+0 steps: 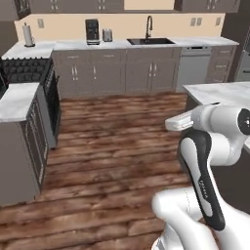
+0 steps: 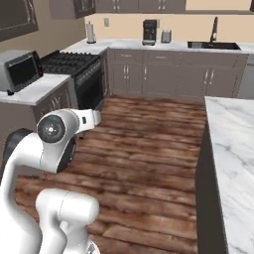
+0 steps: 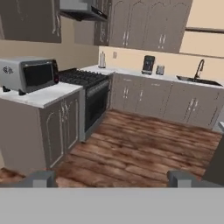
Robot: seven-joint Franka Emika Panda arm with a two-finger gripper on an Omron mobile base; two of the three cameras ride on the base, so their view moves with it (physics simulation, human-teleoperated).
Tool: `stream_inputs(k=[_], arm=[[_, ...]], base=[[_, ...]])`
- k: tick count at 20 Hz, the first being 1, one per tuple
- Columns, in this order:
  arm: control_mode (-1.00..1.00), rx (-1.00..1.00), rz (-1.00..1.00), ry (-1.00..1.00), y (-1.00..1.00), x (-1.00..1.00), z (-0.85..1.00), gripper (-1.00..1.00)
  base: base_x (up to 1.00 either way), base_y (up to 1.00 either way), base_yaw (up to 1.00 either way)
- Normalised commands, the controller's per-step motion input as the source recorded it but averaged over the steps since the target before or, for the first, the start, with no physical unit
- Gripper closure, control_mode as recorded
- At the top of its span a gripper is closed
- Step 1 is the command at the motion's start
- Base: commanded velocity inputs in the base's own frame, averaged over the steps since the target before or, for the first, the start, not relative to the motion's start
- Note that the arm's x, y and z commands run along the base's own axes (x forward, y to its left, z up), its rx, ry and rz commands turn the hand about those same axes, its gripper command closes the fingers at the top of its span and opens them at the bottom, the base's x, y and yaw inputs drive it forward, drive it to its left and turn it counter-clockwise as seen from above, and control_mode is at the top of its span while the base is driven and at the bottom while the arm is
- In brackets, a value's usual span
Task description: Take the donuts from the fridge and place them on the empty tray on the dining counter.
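The two-finger gripper (image 3: 112,178) stands wide apart with nothing between its dark finger tips (image 3: 40,178), which rise at the two bottom corners of the hand view. It points across a brown wood-plank floor (image 3: 140,144) toward a run of grey base cabinets (image 3: 166,103) along the far wall.

The white robot arm (image 1: 215,146) with dark joints is folded up close to the base; in the left base view it rises from the lower right, in the right base view (image 2: 54,144) from the lower left.

The white-and-grey marble-topped dining counter (image 2: 233,149) lies just beside the arm on its right. Its visible part is bare marble. The same counter edge (image 1: 219,93) appears in the left base view behind the arm.

On the arm's left stands a separate marble worktop (image 3: 43,94) carrying a silver toaster oven (image 3: 28,74) with a dark glass door. A black gas range (image 3: 85,78) adjoins it. On the far worktop stand an upright white paper towel roll (image 1: 28,35), a dark coffee machine (image 1: 92,31) and a small silver toaster (image 1: 107,34) just beside it. A dark inset sink with a tall curved tap (image 1: 149,29) lies further right, just left of a pale grey dishwasher front (image 1: 194,68).
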Motion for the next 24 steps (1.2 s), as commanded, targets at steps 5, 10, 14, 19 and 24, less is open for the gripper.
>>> stream_inputs(k=[5, 10, 14, 19, 24], arm=[[1.00, 0.00, 0.00, 0.00, 0.00, 0.00, 0.00, -1.00], [1.00, 0.00, 0.00, 0.00, 0.00, 0.00, 0.00, -1.00], [1.00, 0.00, 0.00, 0.00, 0.00, 0.00, 0.00, -1.00], [1.00, 0.00, 0.00, 0.00, 0.00, 0.00, 0.00, -1.00], [1.00, 0.00, 0.00, 0.00, 0.00, 0.00, 0.00, -1.00]], base=[[1.00, 0.00, -0.43], [1.00, 0.15, -0.35], [1.00, 0.36, -0.19], [1.00, 0.35, -0.08], [1.00, 0.30, -0.09]])
